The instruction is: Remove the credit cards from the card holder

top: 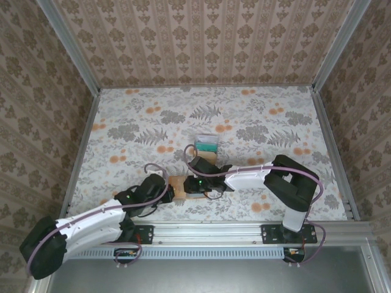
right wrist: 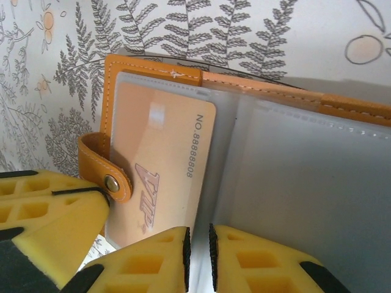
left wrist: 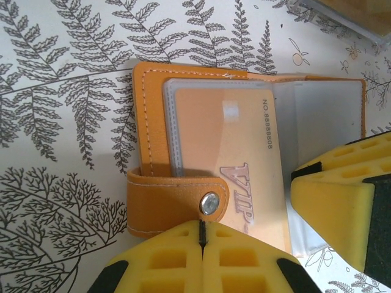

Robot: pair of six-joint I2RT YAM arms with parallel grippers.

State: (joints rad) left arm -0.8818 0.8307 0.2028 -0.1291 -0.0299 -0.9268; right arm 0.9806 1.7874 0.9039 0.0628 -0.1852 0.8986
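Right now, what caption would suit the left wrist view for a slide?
Open card holder showing a VIP card, left gripper shut at its snap tab.

I see the table [top: 122, 122] from above and behind; both wrist views look down close onto the same card holder [left wrist: 148, 122].

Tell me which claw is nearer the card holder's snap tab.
Left. The left claw is shut right against the snap tab; the right claw sits farther along the card holder, by a corner of the VIP card.
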